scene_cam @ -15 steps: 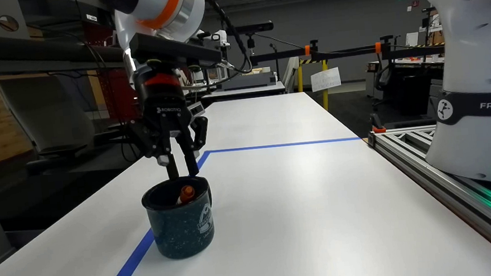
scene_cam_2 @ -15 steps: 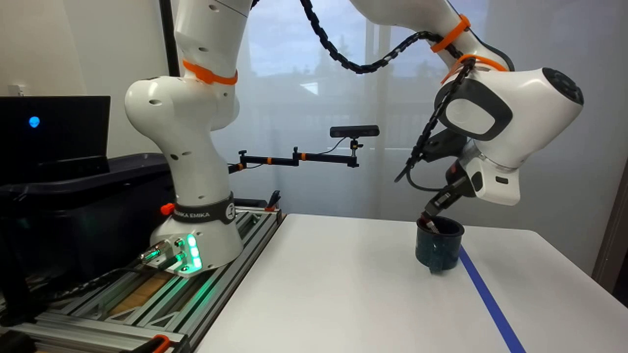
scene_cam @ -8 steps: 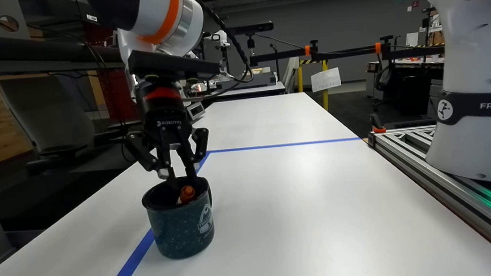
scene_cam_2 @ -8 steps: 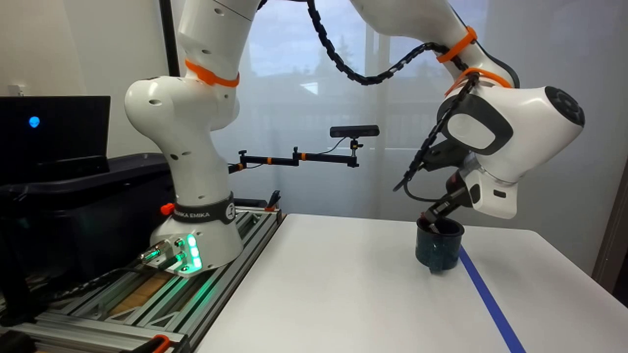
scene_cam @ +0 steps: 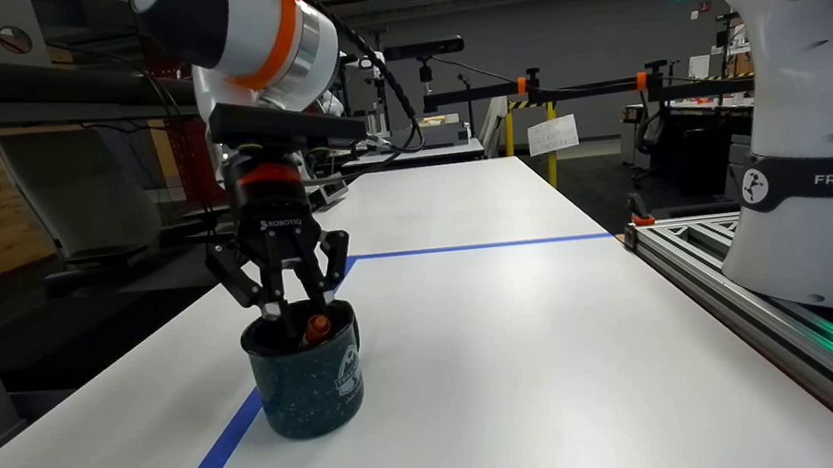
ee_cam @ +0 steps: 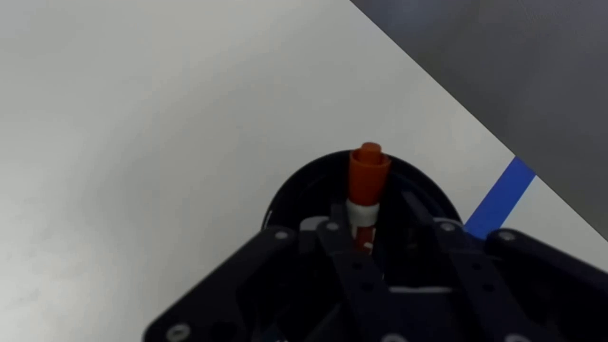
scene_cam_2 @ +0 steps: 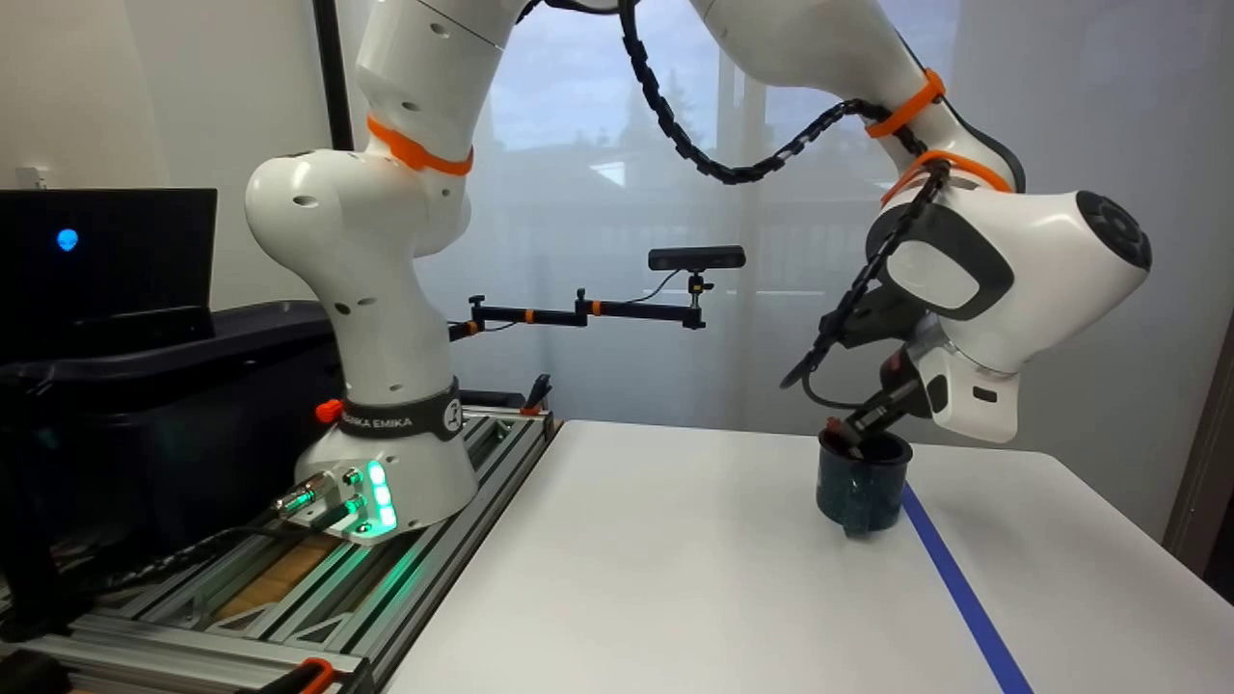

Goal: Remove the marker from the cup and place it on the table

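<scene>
The dark teal cup [scene_cam: 308, 393] stands upright on the white table [scene_cam: 519, 346], over a blue tape line. It also shows in an exterior view [scene_cam_2: 861, 496] and in the wrist view [ee_cam: 297, 183]. The red-orange marker [ee_cam: 366, 183] leans inside the cup, its orange end near the rim and a white band below. Its end also shows in an exterior view [scene_cam: 317, 328]. My gripper [ee_cam: 380, 216] points down into the cup, fingers apart. The marker appears between them, closer to the left finger in the wrist view. The fingertips and the marker's lower part are partly hidden.
Blue tape [scene_cam: 213, 467] runs past the cup, with another line [scene_cam: 479, 246] across the table. The table's edge shows near the cup in the wrist view. The white robot base [scene_cam_2: 395, 472] stands on a grey railed bench [scene_cam_2: 501, 482]. A camera [scene_cam_2: 696, 258] sits on a bar.
My gripper has moved down, and its fingers have gone from above the rim into the cup. The cup and the marker have not visibly moved.
</scene>
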`<state>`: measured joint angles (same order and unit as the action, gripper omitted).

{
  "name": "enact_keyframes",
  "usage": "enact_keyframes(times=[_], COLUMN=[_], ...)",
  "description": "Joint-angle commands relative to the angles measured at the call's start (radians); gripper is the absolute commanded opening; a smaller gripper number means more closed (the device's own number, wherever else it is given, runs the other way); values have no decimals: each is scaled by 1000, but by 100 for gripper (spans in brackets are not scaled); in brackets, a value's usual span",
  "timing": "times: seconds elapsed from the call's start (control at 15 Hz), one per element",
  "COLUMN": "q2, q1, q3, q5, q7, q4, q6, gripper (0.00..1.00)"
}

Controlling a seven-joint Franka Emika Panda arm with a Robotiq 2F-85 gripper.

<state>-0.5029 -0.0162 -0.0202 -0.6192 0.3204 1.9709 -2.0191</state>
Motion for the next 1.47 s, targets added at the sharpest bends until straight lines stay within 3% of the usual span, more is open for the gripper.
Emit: enact_keyframes(times=[0.0,0.2,0.27,0.87,1.13,1.4], q2=[-31,-47,-28,335,498,519], q1=[9,12,10,-32,-6,-15], q3=[-4,-7,-6,18,59,60], q5=[-17,-7,-5,-41,102,241], q7=[18,4,-1,-68,74,210], q4=[-38,-47,-39,175,375,518], q6=[9,7,12,211,44,-145], gripper=[25,0,5,5,5,5])
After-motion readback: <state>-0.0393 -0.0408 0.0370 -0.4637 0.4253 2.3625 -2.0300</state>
